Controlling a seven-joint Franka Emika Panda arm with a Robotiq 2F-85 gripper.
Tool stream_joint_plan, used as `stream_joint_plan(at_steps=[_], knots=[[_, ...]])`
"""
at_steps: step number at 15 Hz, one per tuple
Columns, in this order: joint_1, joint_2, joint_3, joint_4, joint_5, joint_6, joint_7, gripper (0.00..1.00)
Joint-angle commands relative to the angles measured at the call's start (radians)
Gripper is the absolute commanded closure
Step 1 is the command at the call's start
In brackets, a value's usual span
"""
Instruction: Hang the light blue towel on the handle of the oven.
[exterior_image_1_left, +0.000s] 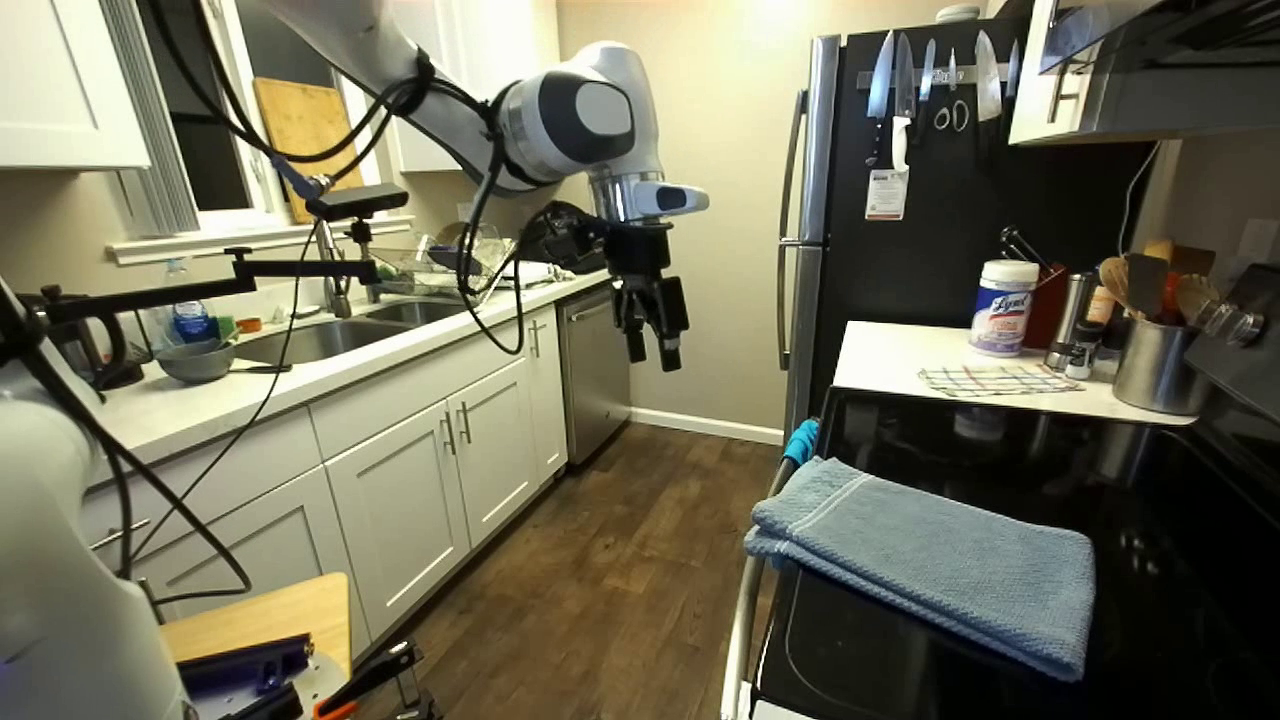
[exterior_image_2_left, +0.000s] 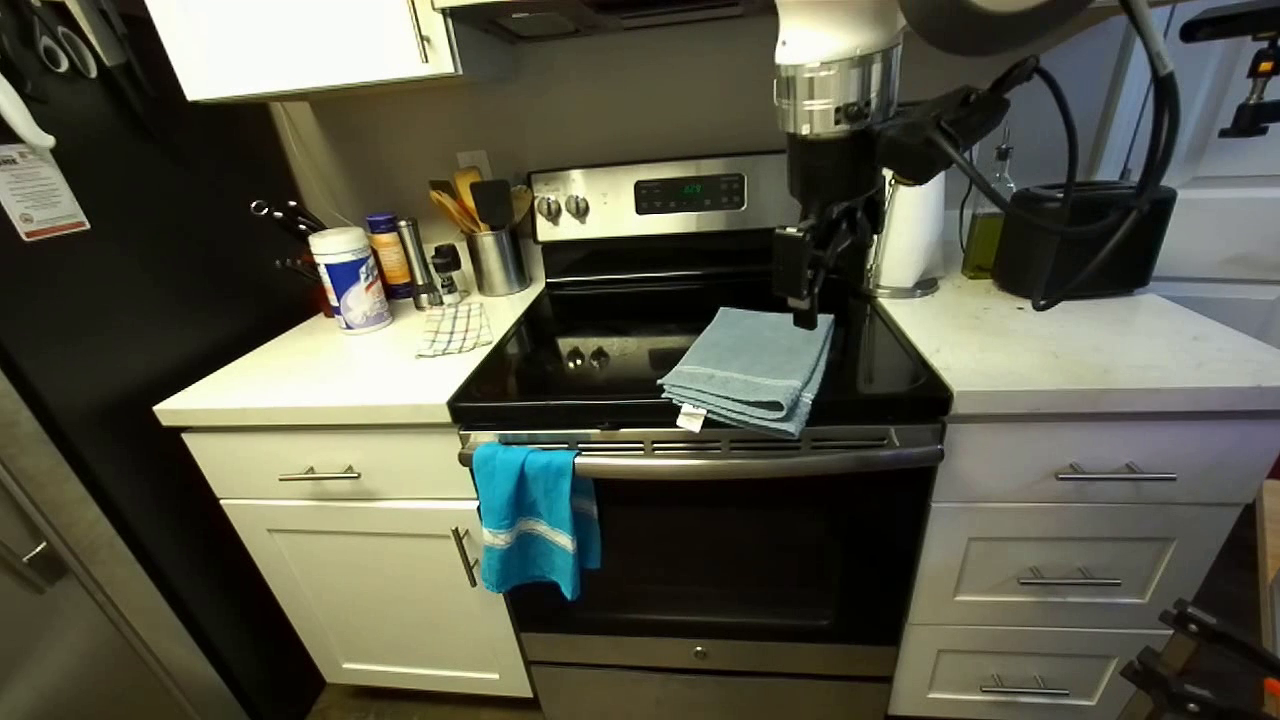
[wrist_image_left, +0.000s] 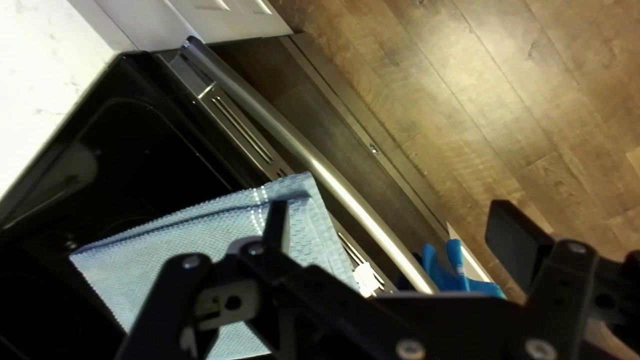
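Your gripper (exterior_image_1_left: 653, 348) stood spread and empty; grasp pending.
On the oven (exterior_image_2_left: 690, 555), over its cooktop (exterior_image_2_left: 570, 392), lay the light blue towel (exterior_image_2_left: 745, 355), unhung, its front end jutting out near the handle (exterior_image_2_left: 750, 466); whether they touched could not be told. You appeared to be at the approach step; the next move called for lowering to that end, pinching it and draping it over the handle. Noted: cooktop glossy, flat; towel nubbly, pale-striped, folded in layers; handle smooth, rounded metal; tag (exterior_image_2_left: 690, 417) small, white.
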Motion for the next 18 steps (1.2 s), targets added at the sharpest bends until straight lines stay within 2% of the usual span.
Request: stream_joint_plan(at_steps=[1,3,7,12,16,18], knots=[[0.014,0.057,0.014,0.015,-0.146,-0.026,0.152,0.00],[0.028,0.093,0.013,0.014,-0.213,-0.027,0.193,0.00],[0.070,0.184,0.006,0.025,-0.367,-0.006,0.193,0.00],[0.126,0.301,-0.011,0.096,-0.554,-0.024,0.186,0.00],[0.143,0.368,-0.034,0.160,-0.634,-0.040,0.160,0.00],[0.136,0.351,-0.028,0.136,-0.597,-0.013,0.168,0.00]])
